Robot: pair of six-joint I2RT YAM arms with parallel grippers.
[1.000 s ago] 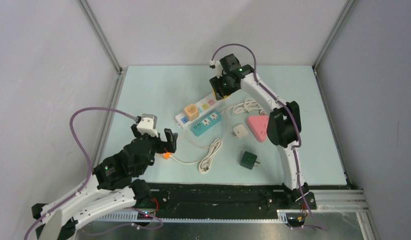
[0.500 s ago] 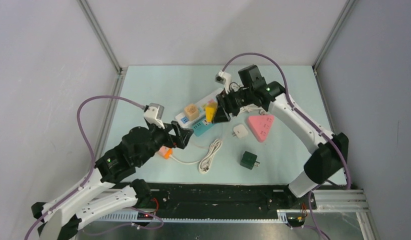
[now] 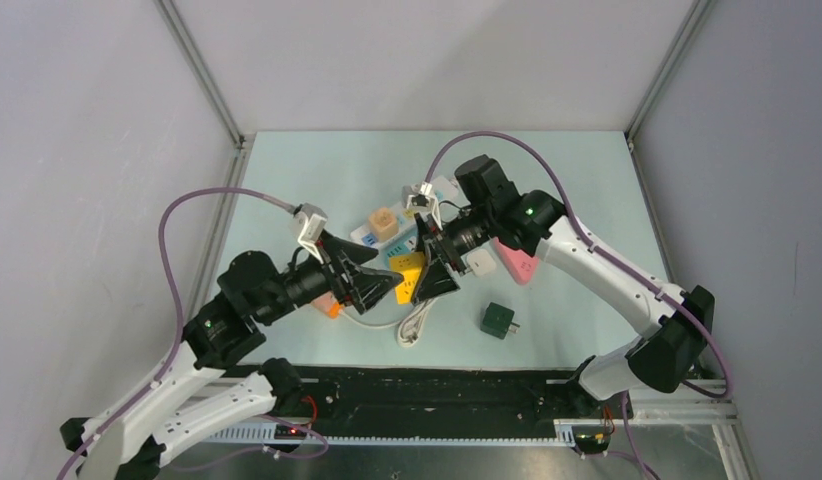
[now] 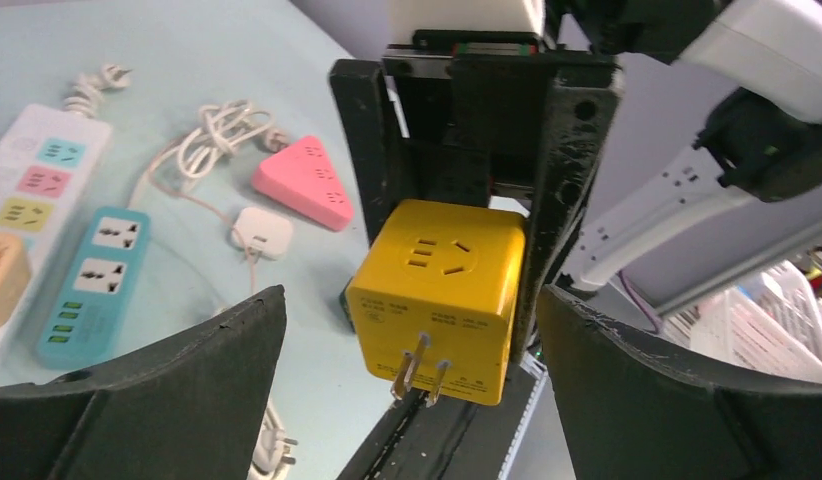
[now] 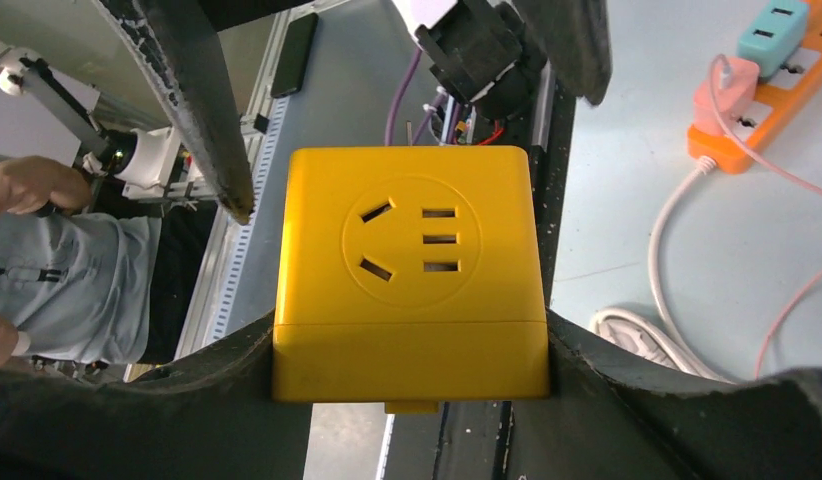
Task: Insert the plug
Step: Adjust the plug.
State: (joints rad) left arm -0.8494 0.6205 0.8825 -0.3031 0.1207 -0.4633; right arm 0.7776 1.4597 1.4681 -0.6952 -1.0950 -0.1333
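The plug is a yellow cube adapter [image 3: 409,271] with sockets on its faces and metal prongs [image 4: 419,371] pointing toward my left gripper. My right gripper [image 3: 423,272] is shut on its two sides and holds it in the air over the table's near middle. The right wrist view shows the cube [image 5: 412,270] wedged between my black fingers [image 5: 687,410]. My left gripper [image 3: 385,273] faces it from the left, wide open, with the cube [image 4: 442,295] hanging just beyond its two fingers [image 4: 167,390] and not touching them.
On the mat lie a white power strip [image 4: 37,180], a blue strip [image 4: 92,285], a pink triangular socket [image 3: 523,264], a small white adapter [image 3: 480,262], a dark green cube [image 3: 499,320], a coiled white cable [image 3: 419,320] and an orange strip [image 3: 332,306].
My right arm lifted the yellow cube from the white strip at the back and swung it forward and left. My left arm turned and reached right, its open jaws now facing the cube.
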